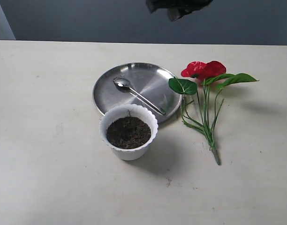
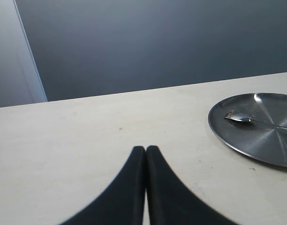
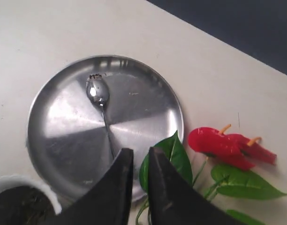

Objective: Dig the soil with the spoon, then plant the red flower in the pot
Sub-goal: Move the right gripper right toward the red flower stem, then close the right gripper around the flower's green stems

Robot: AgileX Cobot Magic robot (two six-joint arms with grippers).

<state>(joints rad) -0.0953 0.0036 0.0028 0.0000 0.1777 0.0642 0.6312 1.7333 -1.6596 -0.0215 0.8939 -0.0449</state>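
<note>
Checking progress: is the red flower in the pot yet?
Out. The red flower lies flat on the table beside the pot, which holds only soil.

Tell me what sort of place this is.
Probably an indoor lab or test bench, not a garden: a cream tabletop against a plain dark wall, with just a steel plate holding a spoon, a white pot of soil and a red flower laid beside them.
</note>
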